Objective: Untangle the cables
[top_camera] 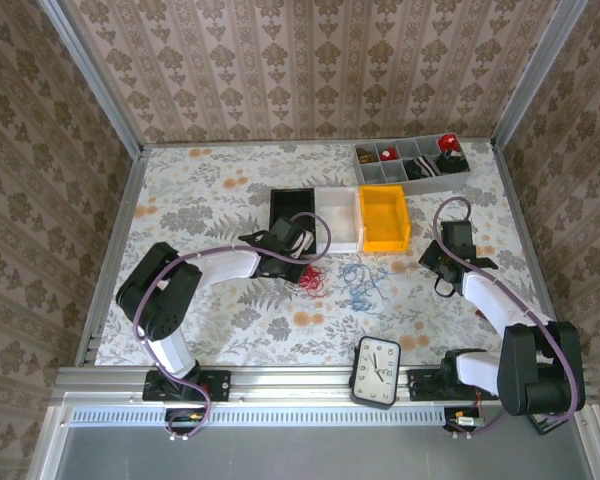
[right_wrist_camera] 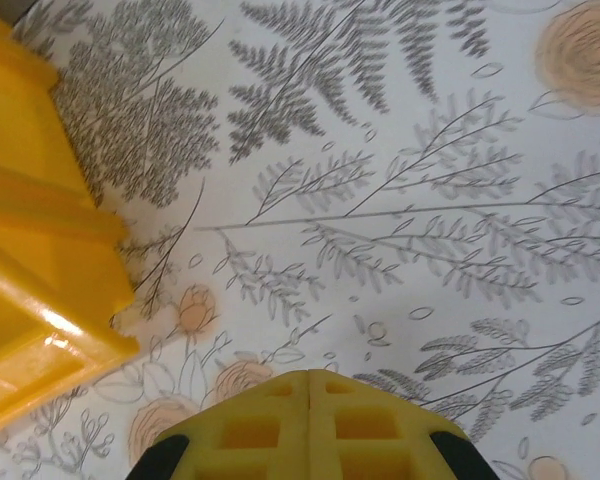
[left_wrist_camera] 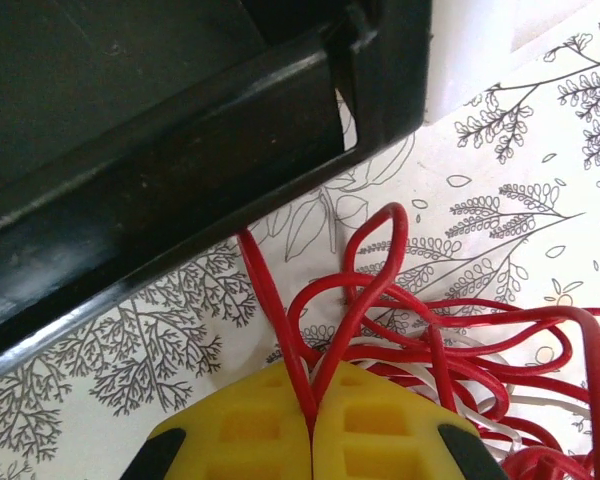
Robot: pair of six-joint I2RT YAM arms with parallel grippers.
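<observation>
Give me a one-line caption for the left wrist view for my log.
Left gripper shut on a red cable at the edge of the tangle, beside the black bin.

Left arm [top_camera: 215,266] stretches out low from its raised shoulder, forearm angled toward the right, its left end effector [left_wrist_camera: 310,420] with yellow fingers pressed together, pinching strands of the red cables [left_wrist_camera: 380,300]. Right arm [top_camera: 490,298] bends forward on its own side, right end effector [right_wrist_camera: 310,400] closed tight and empty.
</observation>
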